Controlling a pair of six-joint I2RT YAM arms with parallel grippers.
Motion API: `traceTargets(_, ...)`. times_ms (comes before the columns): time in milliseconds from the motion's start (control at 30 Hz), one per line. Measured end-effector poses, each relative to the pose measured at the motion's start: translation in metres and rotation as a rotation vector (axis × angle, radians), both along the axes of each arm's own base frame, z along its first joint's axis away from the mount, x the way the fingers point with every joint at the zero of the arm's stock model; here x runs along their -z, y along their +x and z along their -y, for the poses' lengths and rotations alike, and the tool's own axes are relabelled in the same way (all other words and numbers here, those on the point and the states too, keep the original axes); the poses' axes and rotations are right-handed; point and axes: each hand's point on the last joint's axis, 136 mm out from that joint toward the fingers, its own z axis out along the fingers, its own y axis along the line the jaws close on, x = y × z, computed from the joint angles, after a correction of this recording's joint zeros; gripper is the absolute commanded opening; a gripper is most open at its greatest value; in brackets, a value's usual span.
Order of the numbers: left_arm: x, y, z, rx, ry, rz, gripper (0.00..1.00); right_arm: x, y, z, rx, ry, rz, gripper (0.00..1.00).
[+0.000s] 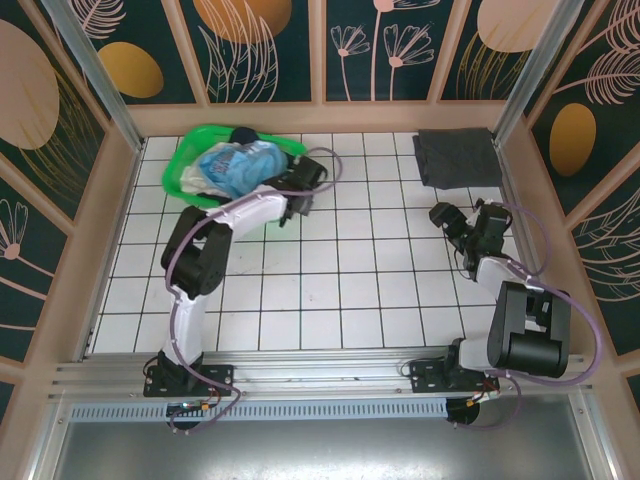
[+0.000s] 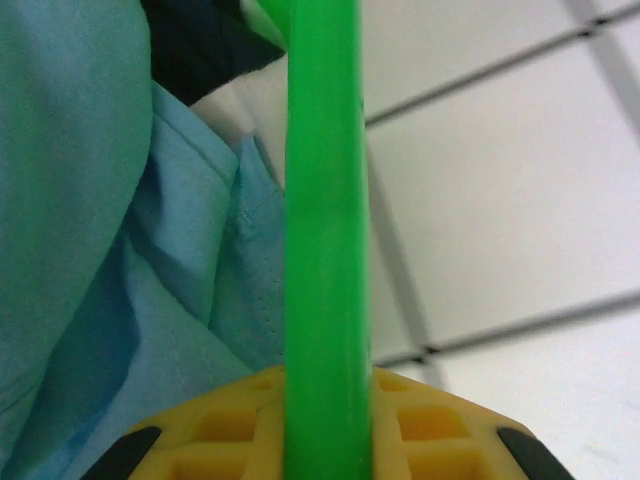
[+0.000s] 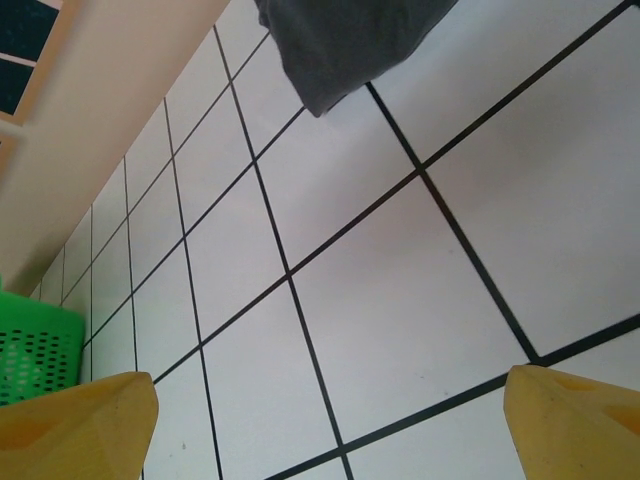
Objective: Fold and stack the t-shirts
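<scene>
**A:** Where are the shirts kept?

**B:** Most are heaped in the green basket [image 1: 183, 170] at the far left corner of the desk [image 1: 330, 290]. A light blue shirt [image 1: 232, 165] is seen on top, and a navy shirt [image 1: 243, 134] is tucked in at the far side. A dark grey shirt [image 1: 457, 157] is laid flat and folded at the far right corner.

**A:** What is held by the left jaws?

**B:** They are clenched on the rim of the basket, not on cloth. In the left wrist view the green rim is pinched between the two yellow fingers [image 2: 220, 430]. The blue shirt is bunched just beside it, inside the basket.

**A:** And the right jaws?

**B:** They are spread wide and nothing is held in them. They are hung above bare desk near the right edge, with the grey shirt a little beyond.

**A:** How will the blue shirt feel when it is picked up?

**B:** It is thought to be soft, light and floppy. It will likely sag when lifted, and it cannot be broken. It could be snagged on the rim or tangled with the other shirts.

**A:** Where should it be grabbed?

**B:** A top fold or a shoulder seam is best pinched, so that just one shirt is pulled out. For folding, two corners should be held, so the cloth is kept spread.
</scene>
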Motion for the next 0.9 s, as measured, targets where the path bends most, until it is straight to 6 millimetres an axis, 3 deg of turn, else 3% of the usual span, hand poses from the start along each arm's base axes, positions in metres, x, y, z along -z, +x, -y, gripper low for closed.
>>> traceTargets(200, -0.002, 0.045, -0.101, -0.153, 0.046, 0.024, 0.0, -0.001, -0.002, 0.007, 0.014, -0.007, 0.004, 0.9)
traceTargets(267, -0.003, 0.054, -0.122, -0.191, 0.051, 0.029, 0.0, 0.0, -0.003, 0.008, 0.018, -0.01, 0.002, 0.9)
traceTargets(400, -0.003, 0.065, -0.148, -0.229, 0.058, 0.033, 0.04, 0.001, -0.004, 0.013, 0.025, -0.019, 0.002, 0.9)
traceTargets(533, -0.004, 0.079, -0.151, -0.245, 0.068, 0.048, 0.07, 0.0, -0.005, 0.013, 0.023, -0.021, 0.003, 0.9)
traceTargets(633, -0.005, 0.089, -0.149, -0.255, 0.061, 0.055, 0.34, 0.0, -0.005, 0.013, 0.023, -0.021, 0.003, 0.91)
traceTargets(700, -0.009, 0.094, -0.147, -0.262, 0.041, 0.069, 0.63, 0.0, -0.005, 0.013, 0.024, -0.021, 0.003, 0.91)
traceTargets(733, -0.013, 0.095, -0.147, -0.27, 0.027, 0.08, 0.72, 0.0, -0.005, 0.013, 0.024, -0.021, 0.003, 0.91)
traceTargets(800, -0.024, 0.097, -0.144, -0.276, -0.006, 0.103, 0.81, 0.0, -0.005, 0.013, 0.024, -0.021, 0.003, 0.91)
traceTargets(900, -0.05, 0.093, -0.142, -0.284, -0.057, 0.146, 0.85, -0.001, -0.005, 0.013, 0.024, -0.022, 0.007, 0.9)
